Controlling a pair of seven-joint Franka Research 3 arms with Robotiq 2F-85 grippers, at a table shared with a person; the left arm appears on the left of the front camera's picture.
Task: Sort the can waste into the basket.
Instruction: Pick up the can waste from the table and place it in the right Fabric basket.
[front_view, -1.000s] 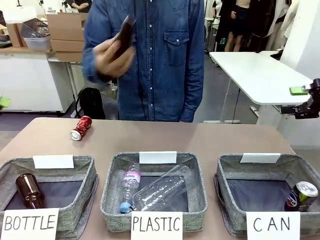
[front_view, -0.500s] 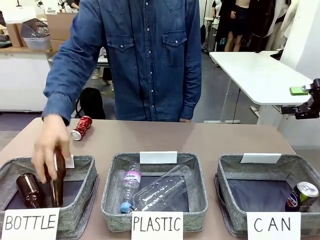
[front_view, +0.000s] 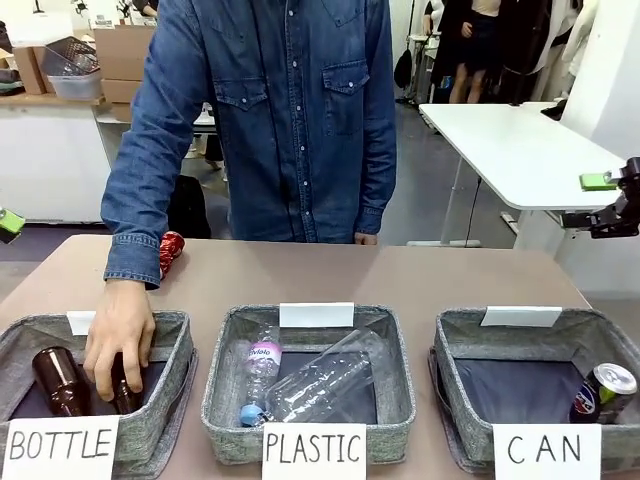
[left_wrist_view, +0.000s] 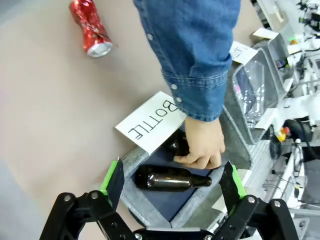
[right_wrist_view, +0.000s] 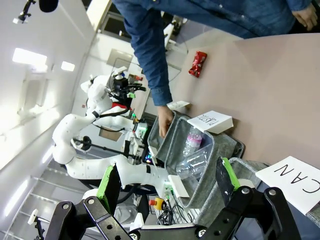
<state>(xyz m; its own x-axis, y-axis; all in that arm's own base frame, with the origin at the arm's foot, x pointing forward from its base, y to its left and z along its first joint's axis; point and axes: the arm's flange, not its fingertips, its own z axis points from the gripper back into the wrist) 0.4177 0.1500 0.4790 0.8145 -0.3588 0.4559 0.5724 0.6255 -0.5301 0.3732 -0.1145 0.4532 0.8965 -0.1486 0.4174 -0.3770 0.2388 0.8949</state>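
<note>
Left hand (left_wrist_view: 171, 170) gapes; red can (left_wrist_view: 91, 27) lies flat, top robotward.

Lab workroom: white desk (front_view: 510, 150), stacked cardboard boxes (front_view: 135, 60).

The table (front_view: 450, 275) has a plain beige-brown top. Three grey fabric baskets stand on it in a row along the near edge, side by side with gaps between them. The left basket (front_view: 155, 425) carries a BOTTLE sign (front_view: 58, 450) on its front. The middle basket (front_view: 225, 400) carries a PLASTIC sign (front_view: 313, 452), and the right basket (front_view: 455, 340) a CAN sign (front_view: 545, 450). A dented red can (front_view: 172, 248) lies on its side on the bare top at the far left, well apart from the left basket and partly hidden in the front view.
</note>
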